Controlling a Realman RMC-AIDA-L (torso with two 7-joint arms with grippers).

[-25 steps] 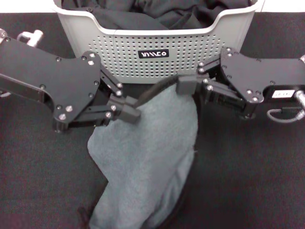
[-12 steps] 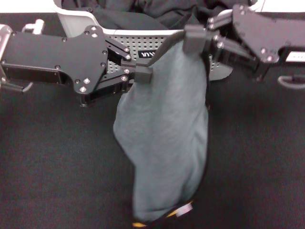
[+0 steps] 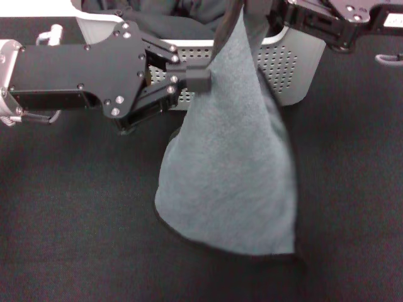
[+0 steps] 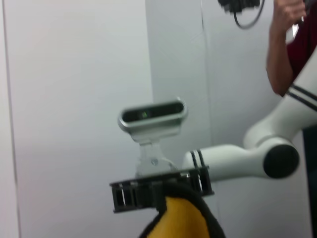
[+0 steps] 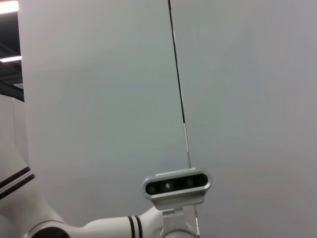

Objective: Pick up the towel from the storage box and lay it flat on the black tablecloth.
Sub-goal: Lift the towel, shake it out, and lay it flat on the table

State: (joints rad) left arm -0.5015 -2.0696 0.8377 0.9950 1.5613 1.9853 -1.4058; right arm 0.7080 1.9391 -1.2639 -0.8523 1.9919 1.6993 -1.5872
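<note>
One towel [image 3: 230,170], one storage box [image 3: 296,69], one black tablecloth [image 3: 75,214] — and two tools: left tool [image 3: 200,77], right tool [image 3: 264,12]

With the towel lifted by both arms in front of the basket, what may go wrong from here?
1. The towel hangs bunched in a cone between the left gripper and right gripper, which are close together; it may land folded, not flat, on the black tablecloth.
2. Each gripper appears to hold only an edge; a corner may slip out.
3. The towel's top is near the storage box, so it could catch the rim.
</note>
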